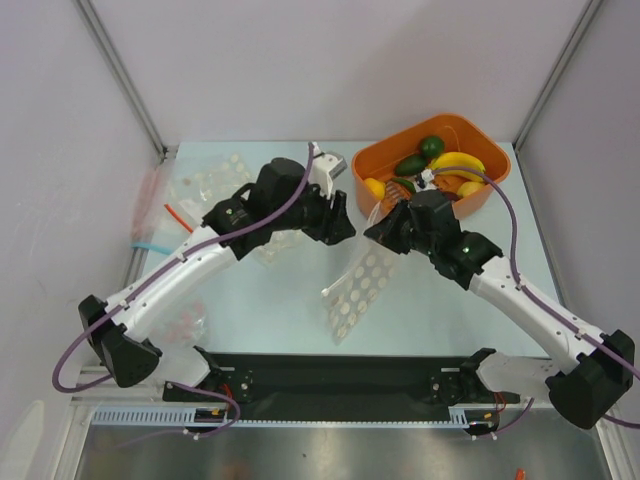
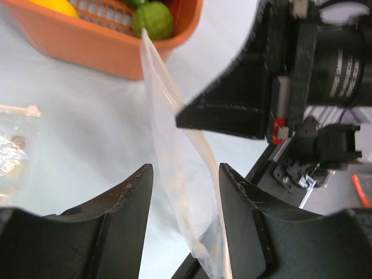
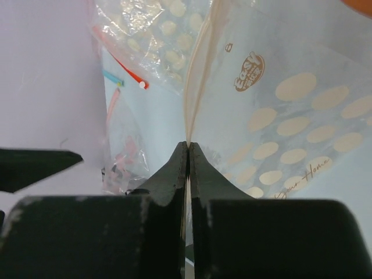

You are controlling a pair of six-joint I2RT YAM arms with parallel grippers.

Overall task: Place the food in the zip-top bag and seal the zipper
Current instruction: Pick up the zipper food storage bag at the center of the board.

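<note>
a: right gripper, what's it doing?
b: fingers pressed together, pinching one film of the zip-top bag at its mouth edge. the bag hangs from that pinch down to the middle of the bench, dotted side showing.
a: and the left gripper?
b: spread, with the raised edge of the bag standing between its fingers, not gripped as far as i can tell.
a: so which step?
b: opening the mouth, i'd judge. the bag looks flat and empty. the food, banana, avocado, lime, sits in the orange basket at the far right corner.
a: next?
b: likely the left closes on the other film and the two draw apart, gently, since the plastic is floppy and could slip. sealing the zipper comes last; the strip is too thin to pick out here.
a: other clutter?
b: spare bags near the far left corner.
</note>
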